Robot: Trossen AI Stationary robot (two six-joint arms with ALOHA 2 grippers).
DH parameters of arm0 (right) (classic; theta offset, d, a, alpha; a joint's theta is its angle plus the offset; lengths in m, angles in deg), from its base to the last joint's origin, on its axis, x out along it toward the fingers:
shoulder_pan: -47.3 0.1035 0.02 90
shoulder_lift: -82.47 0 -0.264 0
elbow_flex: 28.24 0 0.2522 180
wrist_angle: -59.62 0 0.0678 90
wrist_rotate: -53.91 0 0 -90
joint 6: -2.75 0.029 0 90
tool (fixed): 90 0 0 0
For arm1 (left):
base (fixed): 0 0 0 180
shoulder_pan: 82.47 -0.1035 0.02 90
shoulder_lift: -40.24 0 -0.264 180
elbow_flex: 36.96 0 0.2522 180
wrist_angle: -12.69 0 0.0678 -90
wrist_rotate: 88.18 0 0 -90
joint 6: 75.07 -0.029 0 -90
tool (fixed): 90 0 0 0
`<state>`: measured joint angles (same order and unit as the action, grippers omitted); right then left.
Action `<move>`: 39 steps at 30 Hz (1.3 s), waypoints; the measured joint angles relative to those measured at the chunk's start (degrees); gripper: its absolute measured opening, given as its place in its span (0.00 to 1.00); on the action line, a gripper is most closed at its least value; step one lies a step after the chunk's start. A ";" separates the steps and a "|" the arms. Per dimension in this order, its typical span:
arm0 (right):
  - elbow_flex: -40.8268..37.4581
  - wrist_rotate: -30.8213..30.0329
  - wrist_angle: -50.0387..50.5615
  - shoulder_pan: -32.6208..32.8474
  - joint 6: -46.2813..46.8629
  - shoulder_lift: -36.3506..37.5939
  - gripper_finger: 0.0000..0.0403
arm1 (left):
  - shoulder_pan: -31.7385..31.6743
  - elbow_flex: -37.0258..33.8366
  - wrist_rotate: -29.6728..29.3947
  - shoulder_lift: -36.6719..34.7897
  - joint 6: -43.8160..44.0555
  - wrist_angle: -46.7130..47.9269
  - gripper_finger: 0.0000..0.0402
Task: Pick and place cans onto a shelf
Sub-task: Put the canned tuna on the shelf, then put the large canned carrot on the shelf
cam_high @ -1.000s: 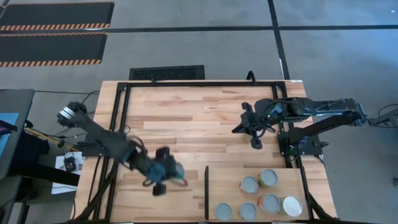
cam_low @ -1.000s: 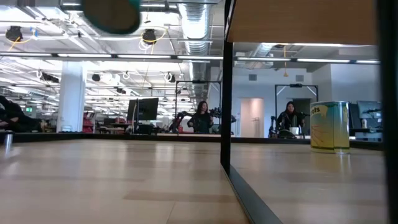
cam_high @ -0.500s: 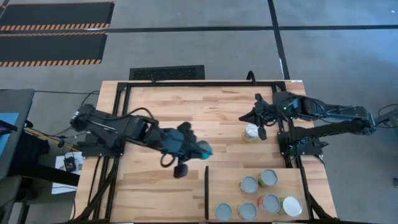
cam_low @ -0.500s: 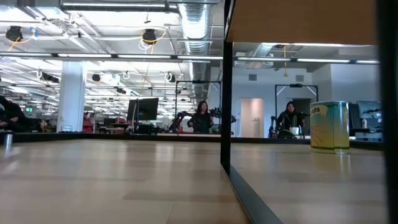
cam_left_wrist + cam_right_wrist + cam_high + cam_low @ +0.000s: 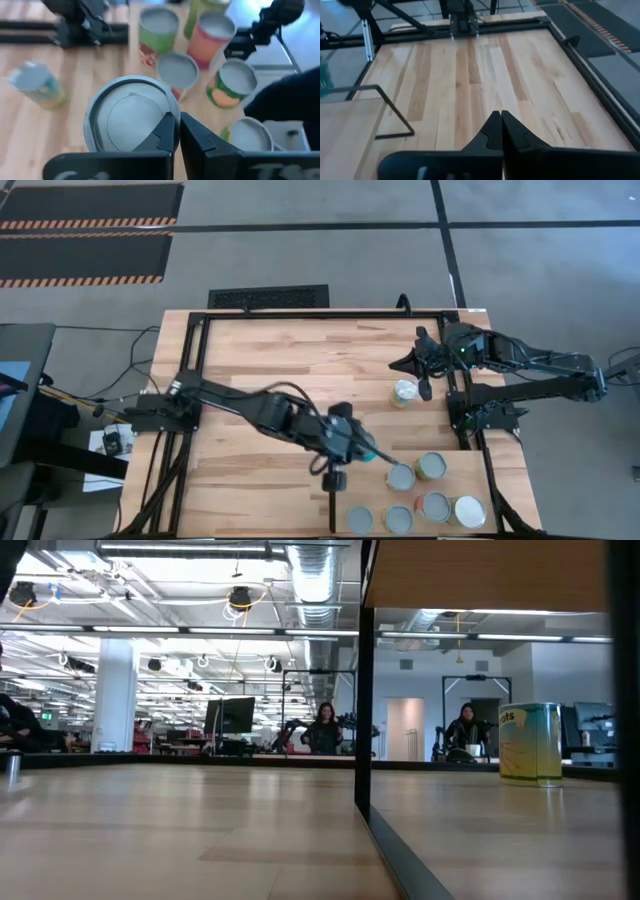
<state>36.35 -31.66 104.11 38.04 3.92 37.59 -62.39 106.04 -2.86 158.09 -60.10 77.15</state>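
Left gripper (image 5: 372,457), on a dark arm stretched across the plank-striped wooden tabletop (image 5: 290,355), hangs over the flat pale plywood shelf (image 5: 365,480) at the table's near right corner, just past the thin black upright divider (image 5: 332,488) on the shelf's left edge. Its jaws are pressed together, tips gripping the rim of a round silver-grey-topped tin (image 5: 400,476) held in the air. In the left wrist view that grey-lidded tin (image 5: 131,120) fills the foreground right behind the closed fingers (image 5: 165,136).

Six cans stand on the shelf: a grey-topped one, a green-labelled can (image 5: 431,467) just beside it on the right, and along the near edge two more grey-topped tins (image 5: 359,520) (image 5: 398,519), a red-sided can (image 5: 434,506) and a wider white-topped can (image 5: 469,511) at the far right. A seventh, a yellow-green-labelled tin (image 5: 404,392), stands off the shelf on the tabletop nr the right edge.

Right gripper (image 5: 425,383) hovers close to that lone tin, jaws pressed together and holding nothing; right wrist view shows closed fingers (image 5: 500,131) over bare planks.

Low view: a yellow-green can (image 5: 530,744) stands upright on the tabletop, right of the divider; people sit far off in the room beyond.
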 joint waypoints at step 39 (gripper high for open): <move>0.00 0.17 2.24 0.24 -1.20 0.83 0.02 | 4.30 0.27 4.44 9.86 3.35 2.62 0.15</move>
<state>36.35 -31.49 106.36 38.28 2.72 38.42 -58.09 106.31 1.58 167.95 -56.75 79.77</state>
